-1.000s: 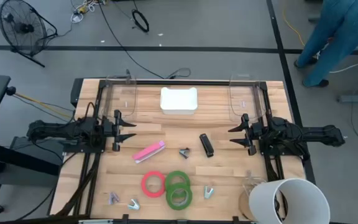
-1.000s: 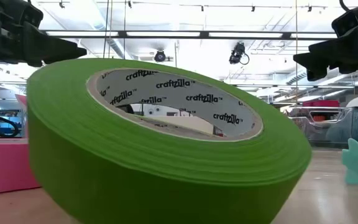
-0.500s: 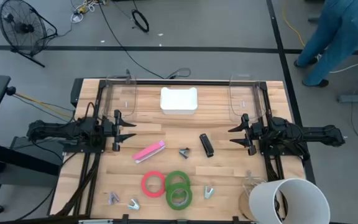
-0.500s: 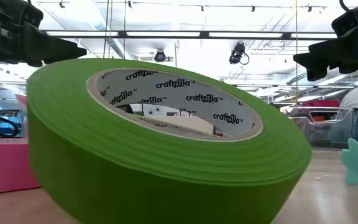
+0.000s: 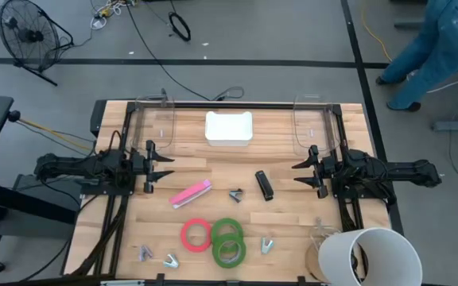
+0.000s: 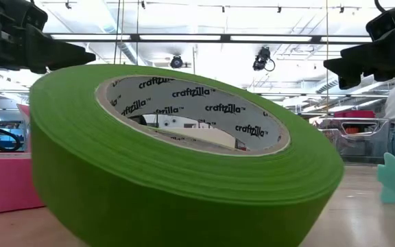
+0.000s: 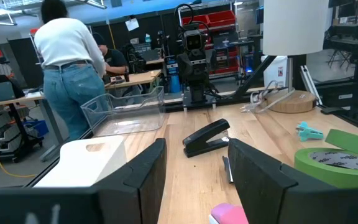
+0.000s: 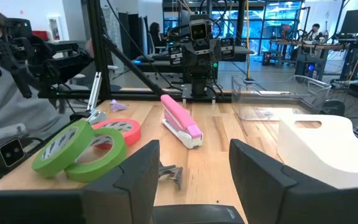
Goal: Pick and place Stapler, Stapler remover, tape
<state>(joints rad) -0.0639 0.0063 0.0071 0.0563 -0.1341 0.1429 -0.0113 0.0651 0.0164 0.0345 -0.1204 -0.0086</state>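
High view shows me both arms parked at the table's sides, left gripper (image 5: pixel 159 167) and right gripper (image 5: pixel 304 171) standing apart and empty, neither of them over the black stapler (image 5: pixel 264 185) mid-table, tape rolls (image 5: pixel 214 237) lying nearer the front edge.

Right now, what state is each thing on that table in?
Left gripper: open, empty, raised.
Right gripper: open, empty, raised.
Pink stapler: closed, lying flat.
Black stapler: closed, lying flat.
Red tape: flat.
Green tapes: overlapping, one tilted on the other.
White tray: empty.
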